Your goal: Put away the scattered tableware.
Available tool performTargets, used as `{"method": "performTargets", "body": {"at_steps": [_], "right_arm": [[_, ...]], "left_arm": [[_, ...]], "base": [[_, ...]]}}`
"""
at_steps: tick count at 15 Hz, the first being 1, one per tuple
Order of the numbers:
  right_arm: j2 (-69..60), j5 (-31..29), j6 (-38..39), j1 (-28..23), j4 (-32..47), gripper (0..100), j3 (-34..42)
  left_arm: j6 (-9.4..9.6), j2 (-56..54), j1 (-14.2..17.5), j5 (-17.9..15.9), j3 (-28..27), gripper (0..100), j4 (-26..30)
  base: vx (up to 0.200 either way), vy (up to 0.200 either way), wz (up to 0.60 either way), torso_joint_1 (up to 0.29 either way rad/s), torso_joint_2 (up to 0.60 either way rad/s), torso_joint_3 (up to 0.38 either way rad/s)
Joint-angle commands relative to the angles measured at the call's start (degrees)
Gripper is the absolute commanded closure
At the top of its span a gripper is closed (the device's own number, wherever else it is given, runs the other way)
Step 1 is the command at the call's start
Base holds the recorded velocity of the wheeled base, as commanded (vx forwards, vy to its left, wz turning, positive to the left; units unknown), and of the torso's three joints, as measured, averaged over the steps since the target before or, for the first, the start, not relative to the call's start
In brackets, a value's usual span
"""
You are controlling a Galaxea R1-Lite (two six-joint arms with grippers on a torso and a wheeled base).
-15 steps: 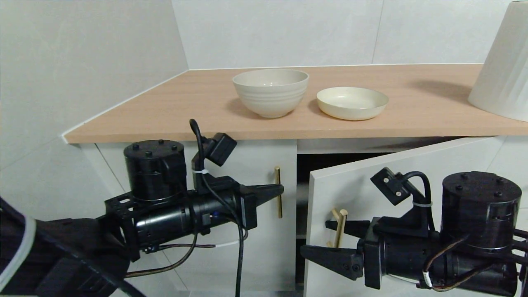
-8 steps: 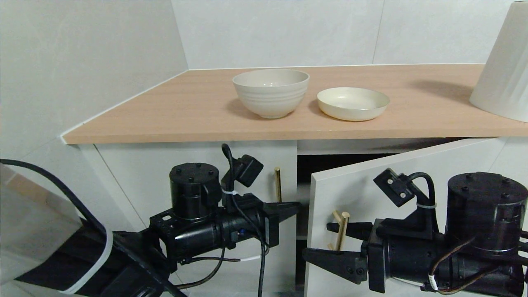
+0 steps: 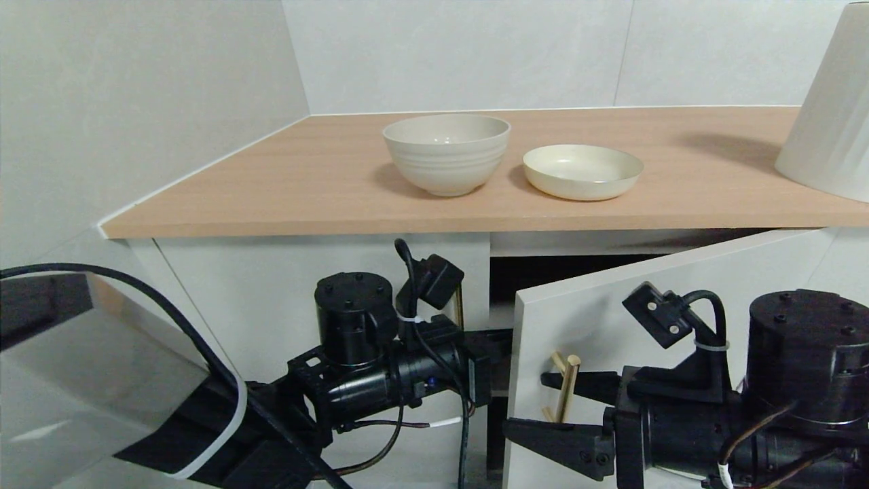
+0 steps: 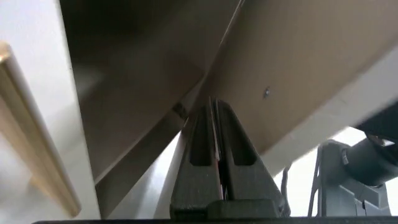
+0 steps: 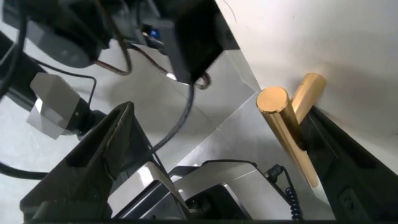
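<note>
On the left, the left gripper is closed, with its two fingers pressed flat together. It pokes into the dark gap between the two cupboard doors, under the bench. The left door is closed. Up on the bench stands a deep pale bowl. Just beside it, to the right, lies a low pale dish. The two do not touch. The right door is swung partly open. The right gripper is spread wide in front of that door, and the door's gold handle sits between its fingers. At the far right of the bench stands a white lampshade.
</note>
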Motion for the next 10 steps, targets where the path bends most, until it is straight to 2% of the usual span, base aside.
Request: {"method": "performTargets", "body": {"at_steps": [1,5,7,10], "right_arm": [[-1.5,-0.3,-0.3,-0.1,-0.1,0,1.9],[-2.9,-1.9,-1.1,-2.2,0.2,0,2.8],[-2.9,-3.9,-1.1,-2.6,0.2,0,2.8],[-2.8,-4.4,-1.1,-4.5,0.2,0,2.2]], "left_arm": [[-0.07,1.1,-0.5,-0.1,-0.7,100,-0.2],[-1.83,1.1,-0.7,-0.3,-2.5,100,0.3],[-2.18,1.1,-1.6,-0.4,-3.2,100,0.8],[-3.85,1.0,-3.6,-0.6,-3.7,100,0.7]], "base": [[0.000,0.000,0.00,0.000,0.00,0.000],[0.000,0.000,0.00,0.000,0.00,0.000],[0.000,0.000,0.00,0.000,0.00,0.000],[0.000,0.000,0.00,0.000,0.00,0.000]]}}
